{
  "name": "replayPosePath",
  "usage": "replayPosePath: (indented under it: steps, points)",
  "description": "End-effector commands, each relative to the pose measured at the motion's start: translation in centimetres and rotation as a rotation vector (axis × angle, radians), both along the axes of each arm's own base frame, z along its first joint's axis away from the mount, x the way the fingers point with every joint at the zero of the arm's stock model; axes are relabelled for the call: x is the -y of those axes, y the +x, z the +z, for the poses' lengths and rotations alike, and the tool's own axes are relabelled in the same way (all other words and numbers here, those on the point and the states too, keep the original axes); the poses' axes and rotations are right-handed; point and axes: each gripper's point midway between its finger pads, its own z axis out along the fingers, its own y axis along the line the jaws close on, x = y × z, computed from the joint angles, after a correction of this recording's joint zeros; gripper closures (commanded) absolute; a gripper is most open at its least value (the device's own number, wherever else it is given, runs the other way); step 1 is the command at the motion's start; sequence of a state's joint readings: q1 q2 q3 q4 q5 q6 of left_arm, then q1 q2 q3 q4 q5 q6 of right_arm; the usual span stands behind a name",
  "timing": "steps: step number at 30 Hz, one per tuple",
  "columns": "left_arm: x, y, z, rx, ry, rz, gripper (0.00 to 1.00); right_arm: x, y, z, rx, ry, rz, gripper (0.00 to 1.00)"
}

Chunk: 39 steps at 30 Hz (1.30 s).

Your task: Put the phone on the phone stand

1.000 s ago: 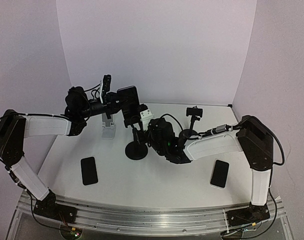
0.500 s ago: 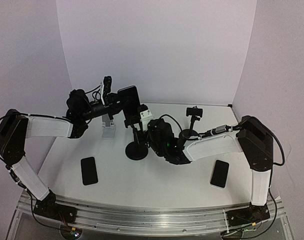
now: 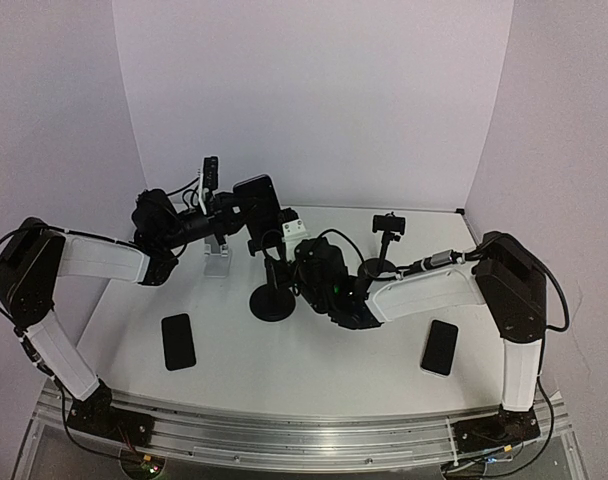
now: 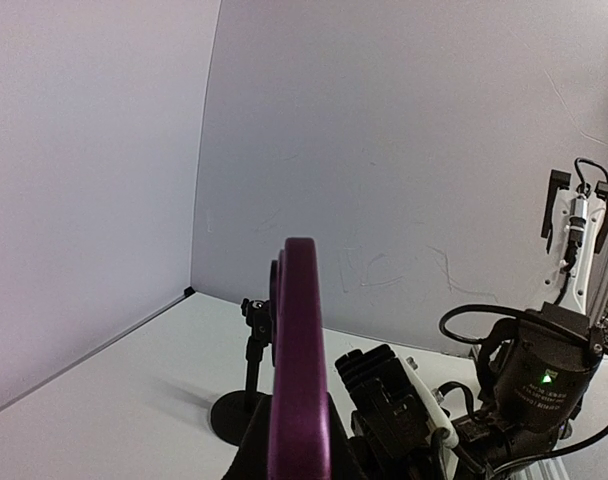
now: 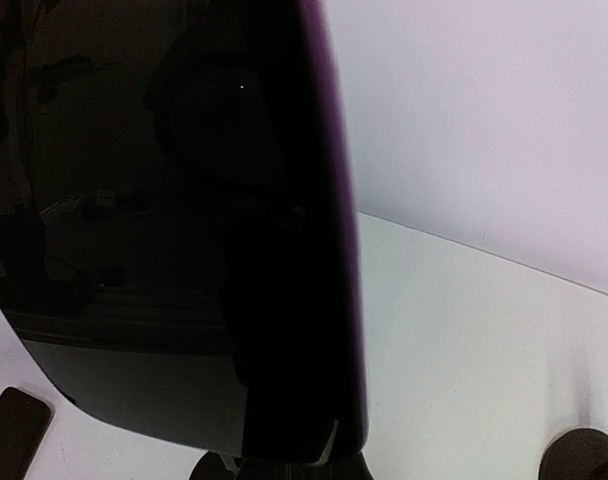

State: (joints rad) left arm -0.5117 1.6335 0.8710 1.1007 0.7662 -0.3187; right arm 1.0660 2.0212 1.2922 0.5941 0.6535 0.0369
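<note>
Phone (image 3: 258,200) hangs just above the black stand (image 3: 273,298), pinched on edge by the left pincer (image 3: 238,211), I'd say so the slab can slide down into the cradle; it is not seated yet. Right pincer (image 3: 289,232) is pressed together at the top of the black stand, probably bracing it, but I can't tell if it grips anything. Phone is a thin rigid slab of glossy dark glass with a rounded purple rim; the stand is a slim matte pole on a round disc base.
</note>
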Motion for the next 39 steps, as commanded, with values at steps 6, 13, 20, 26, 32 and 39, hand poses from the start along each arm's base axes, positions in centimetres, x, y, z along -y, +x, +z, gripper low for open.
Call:
replayPosePath:
  steps: [6, 13, 20, 26, 32, 39]
  points:
    - [0.1, -0.8, -0.3, 0.098, 0.012, -0.011, 1.0, -0.5, -0.1, 2.0, 0.022, 0.078, 0.014, 1.0]
    - [-1.3, 0.4, -1.8, 0.093, 0.089, 0.033, 1.0, -0.3, 0.1, 2.4, 0.028, 0.089, 0.0, 1.0]
    - [-1.9, 0.5, -4.0, 0.147, 0.145, 0.048, 1.0, -0.5, -0.1, 2.4, 0.022, 0.096, 0.02, 1.0]
    - [-2.4, 1.0, -4.2, 0.196, 0.181, 0.043, 1.0, -0.1, -0.6, 2.2, 0.019, 0.095, 0.039, 1.0]
    - [-3.2, 1.9, -4.4, 0.136, 0.237, 0.017, 1.0, 1.7, 0.6, 2.7, 0.01, 0.136, -0.02, 1.0]
    - [-3.3, 2.8, -4.3, 0.109, 0.284, 0.051, 1.0, 2.4, 1.6, 2.9, 0.02, 0.144, -0.08, 1.0]
